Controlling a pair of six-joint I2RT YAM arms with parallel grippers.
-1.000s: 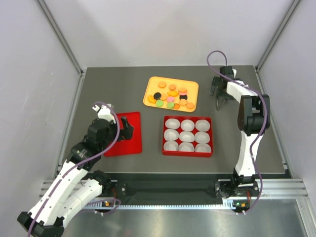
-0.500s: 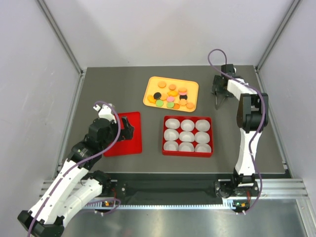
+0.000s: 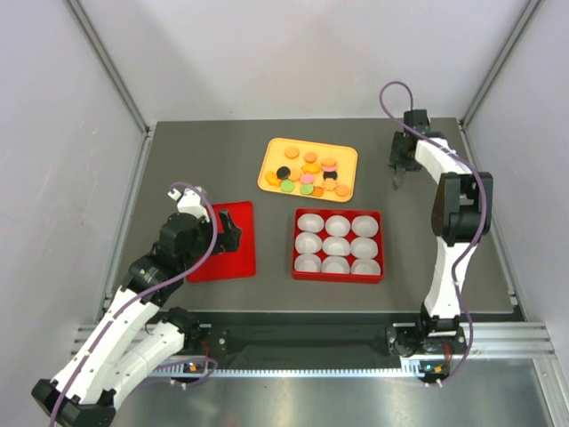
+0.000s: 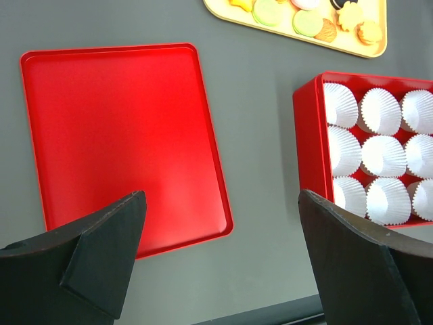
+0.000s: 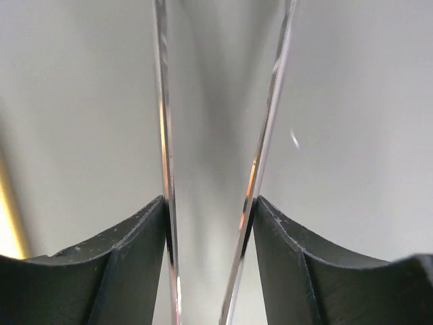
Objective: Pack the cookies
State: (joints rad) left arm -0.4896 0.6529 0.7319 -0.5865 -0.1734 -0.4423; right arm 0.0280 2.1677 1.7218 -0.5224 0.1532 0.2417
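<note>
The cookies (image 3: 307,171), small flat discs in orange, green, pink and black, lie on a yellow tray (image 3: 274,149) at the back middle; the left wrist view catches some of these cookies (image 4: 308,20) at its top edge. My right gripper (image 3: 397,171) hangs over the far right of the table, right of the tray, its fingers pressed on the two thin shiny blades of metal tongs (image 5: 162,135) that run between them. That right gripper (image 5: 210,200) holds no cookie. My left gripper (image 4: 222,196) stands wide open and empty over the flat red lid (image 4: 115,135).
A red box (image 3: 339,212) of white paper cups sits in front of the yellow tray; its wall (image 4: 308,135) is right of my left fingers. The red lid (image 3: 233,262) lies left of it. Grey walls close in the table on three sides.
My right gripper has closed from wide open onto the tongs' blades and shifted slightly right and back. The left arm has not moved.
</note>
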